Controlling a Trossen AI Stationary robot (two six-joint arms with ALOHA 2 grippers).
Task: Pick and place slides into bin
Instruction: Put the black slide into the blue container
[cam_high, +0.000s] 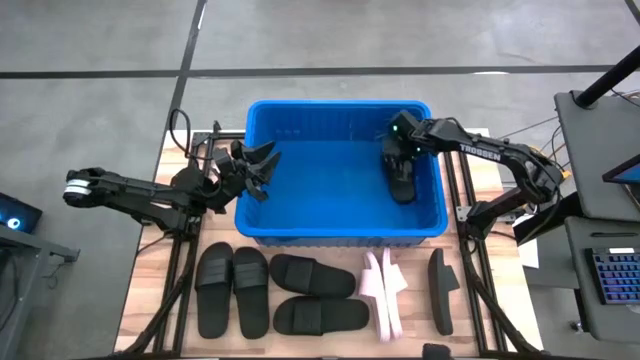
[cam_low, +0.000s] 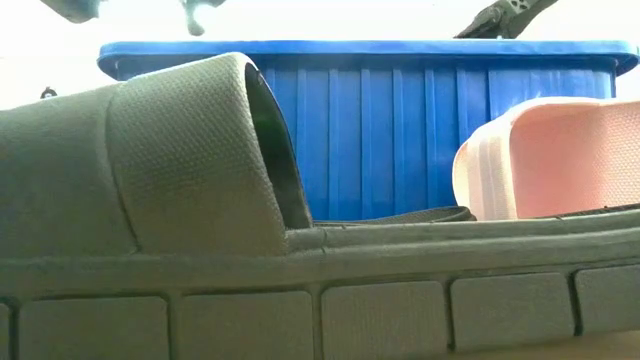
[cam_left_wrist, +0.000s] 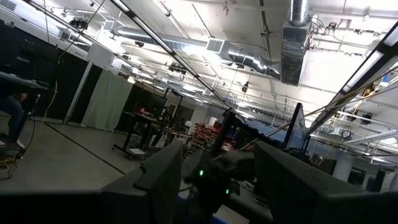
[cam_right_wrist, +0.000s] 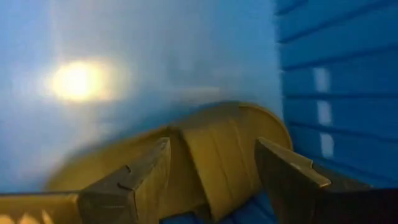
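The blue bin stands in the middle of the table. One black slide lies on the bin's floor by its right wall. My right gripper is open, points down into the bin, and hovers just above that slide. Its fingers stand on either side of the strap without touching it. My left gripper waits open at the bin's left rim, tilted upward. Nothing is between its fingers.
On the table in front of the bin lie a black pair, two more black slides, a pale pink pair and a black slide on its edge. In the low view, a black slide fills the foreground.
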